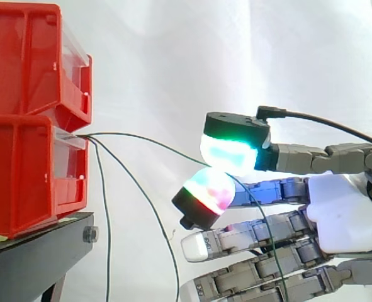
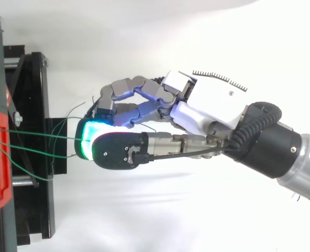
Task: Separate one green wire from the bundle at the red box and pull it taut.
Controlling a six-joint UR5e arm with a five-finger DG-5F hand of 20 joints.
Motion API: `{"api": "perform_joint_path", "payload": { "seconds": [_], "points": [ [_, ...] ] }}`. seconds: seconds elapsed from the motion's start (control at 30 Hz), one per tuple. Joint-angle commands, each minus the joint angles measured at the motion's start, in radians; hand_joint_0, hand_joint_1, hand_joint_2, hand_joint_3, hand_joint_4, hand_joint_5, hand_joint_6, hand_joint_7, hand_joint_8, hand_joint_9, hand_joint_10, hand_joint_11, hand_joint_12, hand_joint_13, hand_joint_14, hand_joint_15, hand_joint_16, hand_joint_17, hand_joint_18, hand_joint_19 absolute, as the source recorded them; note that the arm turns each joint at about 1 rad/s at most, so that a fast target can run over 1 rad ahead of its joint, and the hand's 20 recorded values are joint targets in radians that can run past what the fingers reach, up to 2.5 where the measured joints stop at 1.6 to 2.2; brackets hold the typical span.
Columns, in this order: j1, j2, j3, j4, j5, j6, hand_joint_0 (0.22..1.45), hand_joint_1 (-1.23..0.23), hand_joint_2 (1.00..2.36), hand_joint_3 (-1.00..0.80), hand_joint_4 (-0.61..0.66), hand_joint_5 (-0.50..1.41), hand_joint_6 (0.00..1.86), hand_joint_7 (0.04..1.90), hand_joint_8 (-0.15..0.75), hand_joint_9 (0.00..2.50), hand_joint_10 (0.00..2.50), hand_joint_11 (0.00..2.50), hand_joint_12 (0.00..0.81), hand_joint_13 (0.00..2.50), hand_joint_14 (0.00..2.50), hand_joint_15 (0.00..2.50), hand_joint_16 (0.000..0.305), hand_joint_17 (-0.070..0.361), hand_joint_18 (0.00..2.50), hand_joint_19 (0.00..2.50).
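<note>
white curtain (image 1: 173, 63) behind; the hand (image 1: 343, 207) pinches one green wire (image 1: 119, 133) between thumb and finger pads (image 1: 226, 154).

**Stand (image 1: 34, 251) left, my hand (image 1: 343, 207) right.**
Upper bin (image 1: 28, 56) sits on lower bin (image 1: 22, 176), on the stand. One wire (image 1: 119, 133) runs from the lower bin right into my fingers (image 1: 209, 189); other wires (image 1: 107, 239) hang between.

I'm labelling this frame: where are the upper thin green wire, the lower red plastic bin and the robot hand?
upper thin green wire (image 1: 119, 133), side view, span near the bin.
lower red plastic bin (image 1: 22, 176), side view, side wall.
robot hand (image 1: 343, 207), side view, white palm.
</note>
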Motion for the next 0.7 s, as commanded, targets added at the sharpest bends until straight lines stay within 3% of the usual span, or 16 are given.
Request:
{"api": "perform_joint_path", "payload": {
  "seconds": [0.0, 0.67],
  "points": [
    [0.0, -0.001, 0.0, 0.0, 0.0, 0.0, 0.62, -0.86, 1.02, -0.03, -0.25, -0.14, 0.88, 1.14, 0.222, 0.88, 0.01, 0.43, 0.345, 0.44, 0.0, 0.08, 0.043, 0.096, 0.32, 0.14],
    [0.0, -0.001, -0.002, 0.0, 0.0, 0.0, 0.62, -0.86, 1.02, -0.04, -0.25, -0.14, 0.88, 1.13, 0.221, 0.88, 0.01, 0.43, 0.347, 0.44, 0.0, 0.08, 0.043, 0.096, 0.33, 0.14]
  ]
}}
